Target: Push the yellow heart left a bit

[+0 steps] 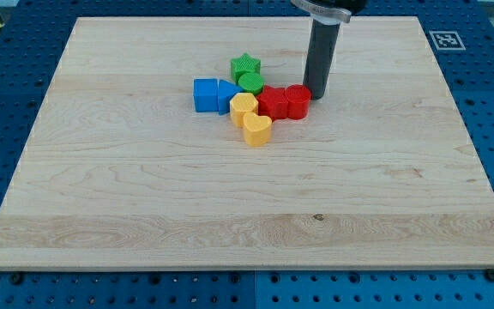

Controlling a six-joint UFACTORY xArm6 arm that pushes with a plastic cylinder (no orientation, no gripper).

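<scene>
The yellow heart [257,129] lies at the bottom of a tight cluster of blocks near the middle of the wooden board [144,197]. A second yellow block [243,106], roughly hexagonal, touches it at its upper left. My tip [316,94] is at the cluster's right end, touching or almost touching the right red block [298,100]. It is up and to the right of the yellow heart, with the red blocks between them.
Another red block [273,102] sits left of the right red one. A green star [245,66] and a green round block [250,82] are at the cluster's top. Two blue blocks [206,94] [227,95] are at its left. A fiducial marker [445,39] lies at the board's top right corner.
</scene>
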